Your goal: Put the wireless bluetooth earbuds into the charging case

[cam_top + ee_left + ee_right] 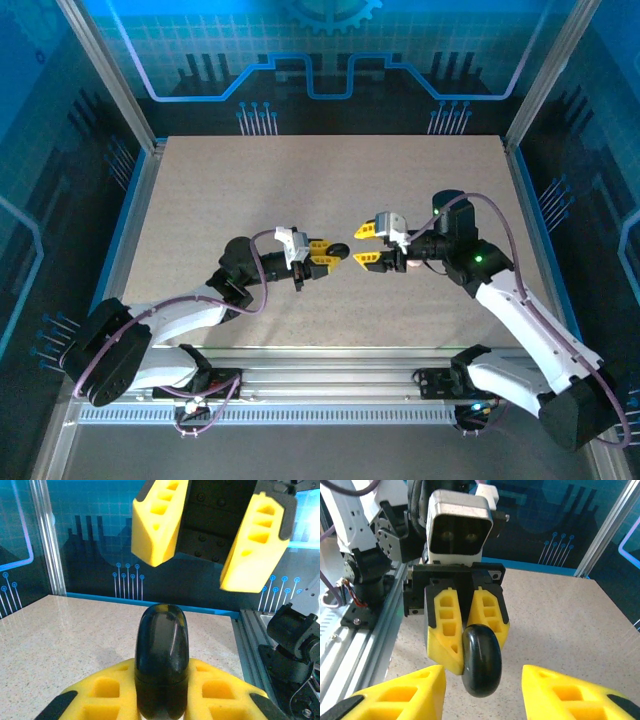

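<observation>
While the left gripper (326, 254) pinches the charging case (161, 655) between both yellow fingers, the case juts out past the fingertips near the table's middle, held clear of the tabletop (200, 200). At 3 o'clock from it in the top view, the right gripper (366, 246) faces it with fingers spread and nothing between them. By its look the case is a light, rigid, glossy black shell, rounded all over, so it may slip or swivel under a sideways push. It appears shut, and a faint seam seems to run close to the pinch. A sound hold is low on the 2 broad faces, below that seam, leaving the lid end free
</observation>
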`<state>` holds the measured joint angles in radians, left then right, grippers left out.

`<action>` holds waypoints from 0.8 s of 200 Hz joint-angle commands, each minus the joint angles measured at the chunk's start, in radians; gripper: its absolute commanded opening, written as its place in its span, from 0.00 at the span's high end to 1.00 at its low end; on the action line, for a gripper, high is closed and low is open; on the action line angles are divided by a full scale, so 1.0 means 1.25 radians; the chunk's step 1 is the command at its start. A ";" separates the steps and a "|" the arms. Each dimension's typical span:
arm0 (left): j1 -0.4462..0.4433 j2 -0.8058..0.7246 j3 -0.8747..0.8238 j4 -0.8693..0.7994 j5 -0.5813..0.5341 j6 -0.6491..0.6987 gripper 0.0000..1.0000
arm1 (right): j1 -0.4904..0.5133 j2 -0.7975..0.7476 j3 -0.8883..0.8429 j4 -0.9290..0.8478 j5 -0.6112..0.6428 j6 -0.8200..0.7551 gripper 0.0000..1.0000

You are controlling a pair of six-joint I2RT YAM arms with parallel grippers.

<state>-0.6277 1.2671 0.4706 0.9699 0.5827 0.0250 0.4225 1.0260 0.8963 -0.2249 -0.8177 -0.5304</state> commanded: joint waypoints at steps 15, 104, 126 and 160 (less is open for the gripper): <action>-0.005 -0.004 0.030 0.019 0.034 -0.003 0.96 | -0.008 0.050 0.020 -0.036 -0.045 -0.110 0.57; -0.004 -0.001 0.035 0.019 0.037 -0.006 0.96 | -0.003 0.146 0.089 -0.102 -0.122 -0.148 0.63; -0.005 -0.002 0.037 0.016 0.037 -0.005 0.95 | 0.000 0.159 0.099 -0.114 -0.133 -0.157 0.65; -0.005 -0.001 0.040 0.015 0.037 -0.006 0.96 | 0.007 0.177 0.113 -0.133 -0.131 -0.167 0.69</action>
<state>-0.6277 1.2671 0.4854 0.9695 0.6003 0.0250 0.4248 1.2304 1.0019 -0.3454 -0.9520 -0.7124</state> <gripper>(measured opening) 0.188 0.329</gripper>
